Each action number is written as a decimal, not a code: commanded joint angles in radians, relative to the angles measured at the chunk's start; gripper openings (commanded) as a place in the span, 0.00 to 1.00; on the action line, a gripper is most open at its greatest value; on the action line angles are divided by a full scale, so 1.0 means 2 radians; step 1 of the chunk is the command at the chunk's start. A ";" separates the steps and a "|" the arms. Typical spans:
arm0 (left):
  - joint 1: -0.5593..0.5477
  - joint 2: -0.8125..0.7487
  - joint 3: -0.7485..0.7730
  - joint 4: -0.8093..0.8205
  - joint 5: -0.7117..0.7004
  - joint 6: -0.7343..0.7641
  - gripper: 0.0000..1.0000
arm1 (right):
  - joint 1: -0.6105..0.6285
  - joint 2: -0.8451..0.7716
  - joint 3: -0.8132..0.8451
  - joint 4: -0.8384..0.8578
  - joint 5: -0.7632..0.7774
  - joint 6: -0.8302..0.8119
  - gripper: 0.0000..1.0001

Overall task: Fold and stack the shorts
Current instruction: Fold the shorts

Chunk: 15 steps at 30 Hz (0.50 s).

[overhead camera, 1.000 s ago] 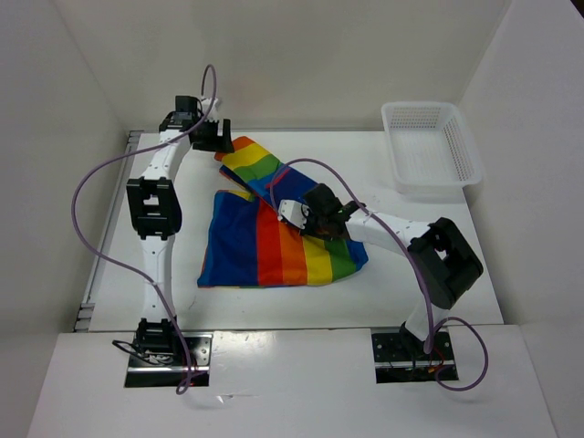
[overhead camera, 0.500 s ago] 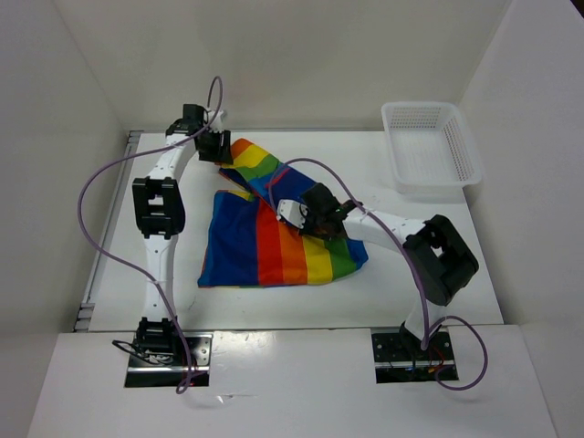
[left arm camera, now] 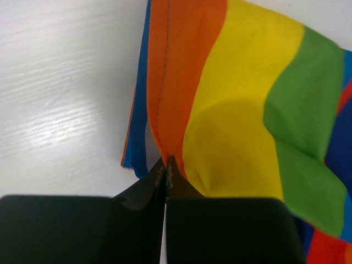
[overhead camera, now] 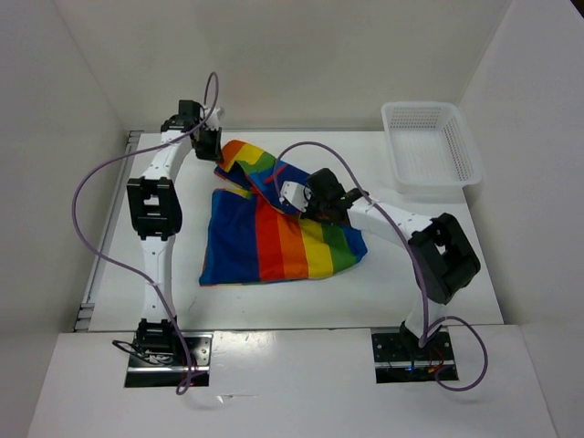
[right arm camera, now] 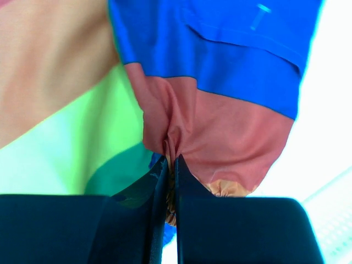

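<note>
Grips the soft rainbow-striped cloth shorts with both pincers. Clamps left pincer fully shut on an orange fold at the far left corner. Clamps right pincer fully shut on bunched red cloth beside the blue pocket. Shows only from above the near part lying flat mid white surface.

White lattice basket upright at far right corner of white table — white walls around.
</note>
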 commanded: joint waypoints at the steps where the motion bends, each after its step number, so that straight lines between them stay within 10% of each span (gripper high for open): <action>1: 0.015 -0.091 -0.005 -0.028 0.019 0.002 0.00 | -0.024 -0.018 0.034 0.008 0.011 -0.001 0.07; 10: 0.024 -0.222 0.044 -0.250 0.030 0.002 0.00 | -0.047 -0.091 0.041 -0.019 0.027 -0.030 0.07; 15: -0.003 -0.345 -0.201 -0.294 -0.010 0.002 0.00 | -0.071 -0.138 0.024 -0.081 -0.026 -0.059 0.07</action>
